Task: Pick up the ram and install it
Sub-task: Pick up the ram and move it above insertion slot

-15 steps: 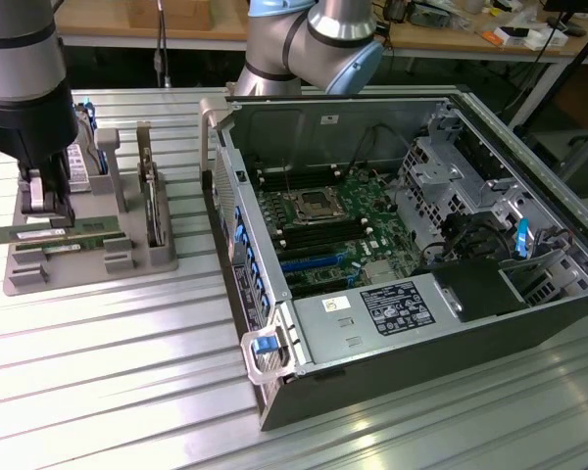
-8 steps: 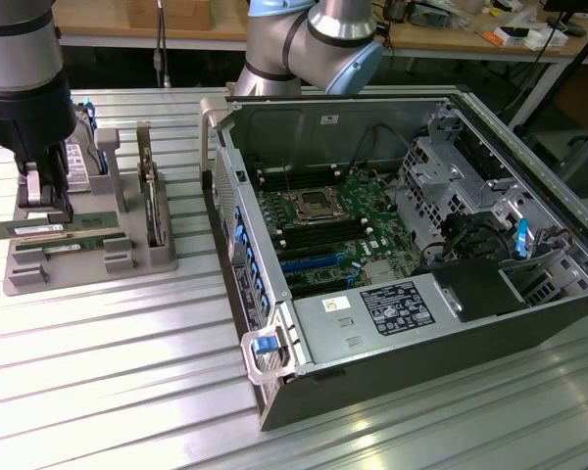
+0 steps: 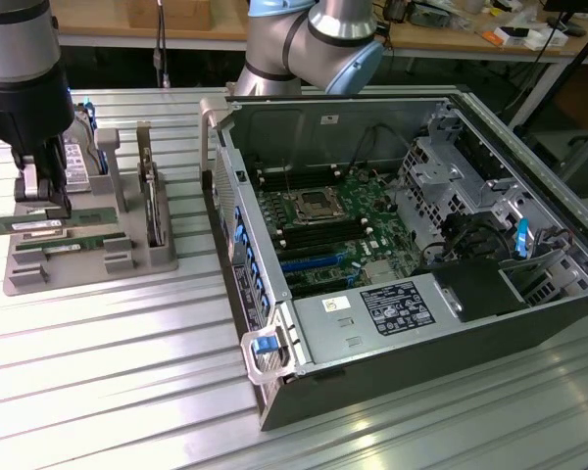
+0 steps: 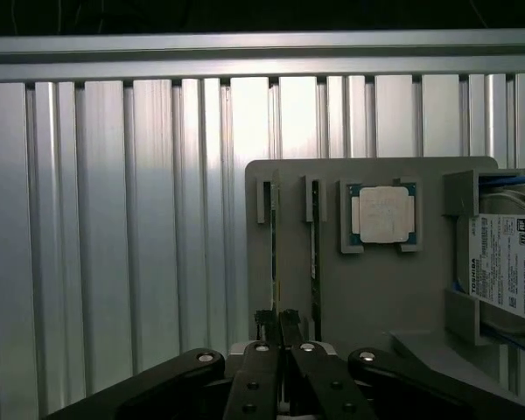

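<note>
The pincer (image 4: 276,322) is closed tight on the ram (image 4: 275,254) at the gray tray (image 4: 376,297). A second stick (image 4: 313,254) lies just beside it, with the CPU chip (image 4: 382,214) farther off.

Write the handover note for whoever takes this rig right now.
Gripper: shut on the ram, at the gray holder.
A second stick sits beside it; the CPU chip and hard drive are in the holder too.
Done: ram gripped. It is lifted clear.
Left: ram not yet in the open computer case.
</note>
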`<state>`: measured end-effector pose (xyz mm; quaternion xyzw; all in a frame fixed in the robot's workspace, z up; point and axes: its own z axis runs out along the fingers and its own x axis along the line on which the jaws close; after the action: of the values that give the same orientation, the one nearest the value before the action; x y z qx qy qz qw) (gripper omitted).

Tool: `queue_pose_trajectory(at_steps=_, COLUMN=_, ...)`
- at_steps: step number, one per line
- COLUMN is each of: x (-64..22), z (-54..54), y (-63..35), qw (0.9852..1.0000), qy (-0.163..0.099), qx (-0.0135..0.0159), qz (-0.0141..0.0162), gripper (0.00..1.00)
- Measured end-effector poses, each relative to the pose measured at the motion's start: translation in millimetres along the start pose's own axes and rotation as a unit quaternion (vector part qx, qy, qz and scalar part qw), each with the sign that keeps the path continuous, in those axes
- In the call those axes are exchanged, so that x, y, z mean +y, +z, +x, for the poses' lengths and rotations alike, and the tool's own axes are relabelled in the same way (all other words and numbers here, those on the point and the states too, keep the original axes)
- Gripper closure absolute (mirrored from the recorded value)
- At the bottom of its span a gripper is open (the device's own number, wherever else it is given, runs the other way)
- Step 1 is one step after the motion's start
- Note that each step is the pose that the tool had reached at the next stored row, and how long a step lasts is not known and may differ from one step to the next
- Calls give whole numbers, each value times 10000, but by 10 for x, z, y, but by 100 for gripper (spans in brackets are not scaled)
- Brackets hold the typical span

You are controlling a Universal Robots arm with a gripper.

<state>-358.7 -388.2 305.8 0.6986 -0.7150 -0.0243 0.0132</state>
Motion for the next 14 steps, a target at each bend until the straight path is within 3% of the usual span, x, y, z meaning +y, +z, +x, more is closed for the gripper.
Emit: queue_pose_trajectory(at_steps=14, x=7, z=-2, y=-140, qw=10000, qy=0, qx=0, qz=0, gripper=88)
